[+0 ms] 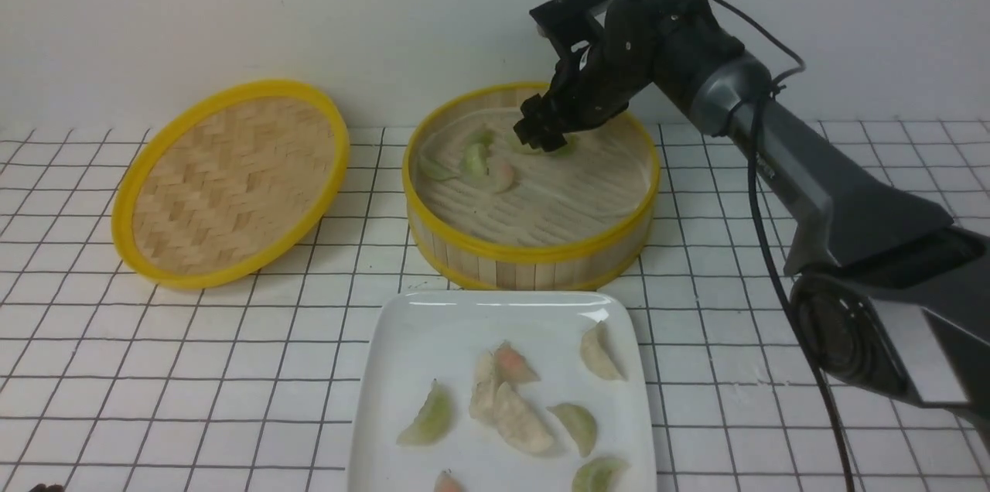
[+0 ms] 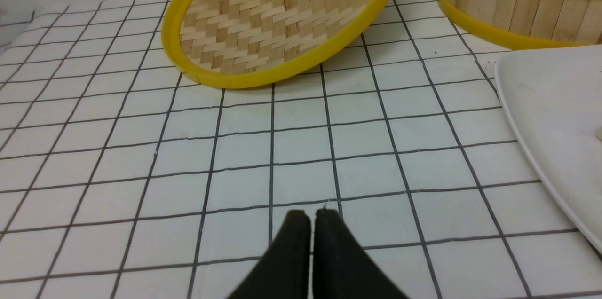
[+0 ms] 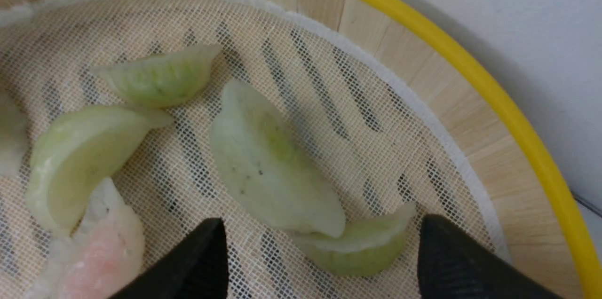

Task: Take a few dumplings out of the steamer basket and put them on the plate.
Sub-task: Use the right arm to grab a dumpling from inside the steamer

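Right wrist view: you have the right gripper point(image 3: 322, 247) spread wide inside the steamer basket point(image 1: 532, 251), its fingers astride two touching pale-green dumplings point(image 3: 277, 162), probably to pinch one, with the plate point(image 1: 418, 337) just in front of the basket, likely to keep each carry short, and your left gripper point(image 2: 312, 224) closed, well apart from the basket.

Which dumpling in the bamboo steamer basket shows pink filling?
The whitish translucent dumpling with a pink middle, overlapping a pale green crescent dumpling; the others fully visible beside it look green.

Tabletop setup (robot arm point(image 1: 773, 113), grid-patterned surface point(image 1: 255, 368)).
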Controlling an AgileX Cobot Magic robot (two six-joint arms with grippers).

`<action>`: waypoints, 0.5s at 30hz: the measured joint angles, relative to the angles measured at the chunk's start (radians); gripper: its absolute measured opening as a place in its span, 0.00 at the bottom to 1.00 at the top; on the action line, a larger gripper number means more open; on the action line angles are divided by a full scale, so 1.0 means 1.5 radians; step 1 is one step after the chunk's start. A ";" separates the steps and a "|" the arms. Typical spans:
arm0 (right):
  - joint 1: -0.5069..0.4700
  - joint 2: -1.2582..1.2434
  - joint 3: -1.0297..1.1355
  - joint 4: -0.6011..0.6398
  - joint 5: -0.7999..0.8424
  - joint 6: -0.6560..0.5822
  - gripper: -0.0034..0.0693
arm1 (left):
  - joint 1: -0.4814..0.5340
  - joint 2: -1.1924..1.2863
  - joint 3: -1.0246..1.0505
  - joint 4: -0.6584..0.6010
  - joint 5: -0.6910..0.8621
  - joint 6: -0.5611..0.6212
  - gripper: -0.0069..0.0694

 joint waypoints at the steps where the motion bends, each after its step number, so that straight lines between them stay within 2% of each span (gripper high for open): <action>1: 0.000 0.001 0.000 0.000 -0.001 -0.002 0.72 | 0.000 0.000 0.000 0.000 0.000 0.000 0.08; 8: 0.000 0.005 0.000 -0.002 -0.015 -0.055 0.72 | 0.000 0.000 0.000 0.000 0.000 0.000 0.08; 15: 0.000 0.005 -0.008 0.004 0.026 -0.021 0.72 | 0.000 0.000 0.000 0.000 0.000 0.000 0.08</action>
